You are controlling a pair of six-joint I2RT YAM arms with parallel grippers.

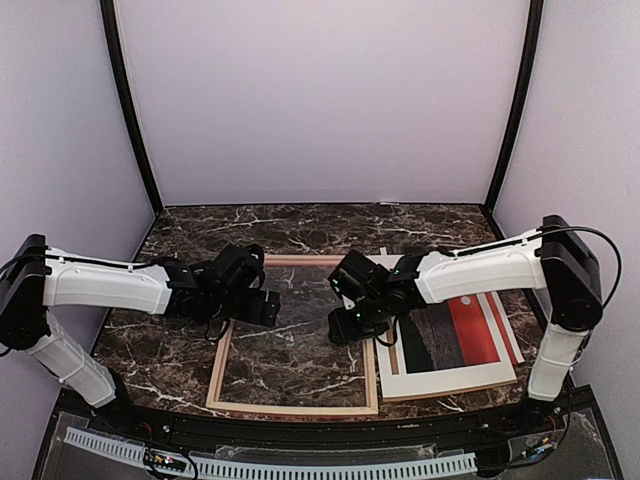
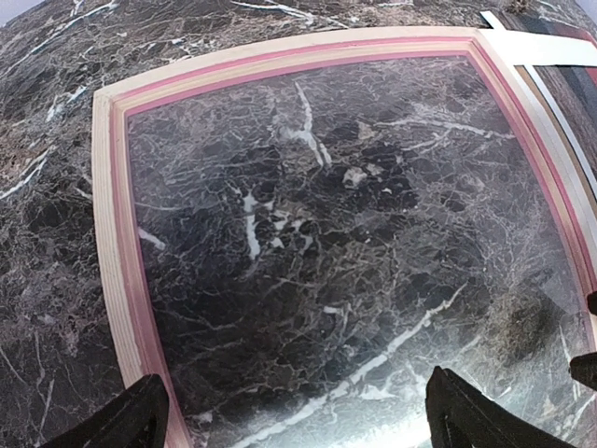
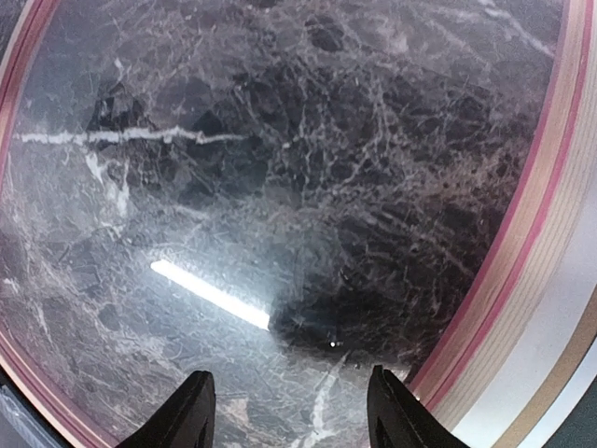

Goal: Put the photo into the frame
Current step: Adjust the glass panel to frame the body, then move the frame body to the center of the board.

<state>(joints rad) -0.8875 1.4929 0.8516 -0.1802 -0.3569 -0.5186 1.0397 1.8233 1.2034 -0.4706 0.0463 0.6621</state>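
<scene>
The photo (image 1: 455,335) lies right of the frame (image 1: 290,408), nearest the right tool (image 1: 348,322); it and the left tool (image 1: 262,306) gape empty.

Enclosure, top view. Back wall (image 1: 320,100) at 12 o'clock: plain, pale lilac-white, unmarked. Left side wall (image 1: 50,120) at 9 o'clock and right side wall (image 1: 590,120) at 3 o'clock: same finish. A black post stands at each rear corner, left post (image 1: 132,110) and right post (image 1: 512,105), both leaning outward toward the top. Table (image 1: 300,222): dark brown marble pattern with white veining. White slotted strip (image 1: 300,470) runs along the near edge at 6 o'clock. Lighting even; the right wrist view shows a reflected bright bar (image 3: 210,294) at 8 o'clock.
</scene>
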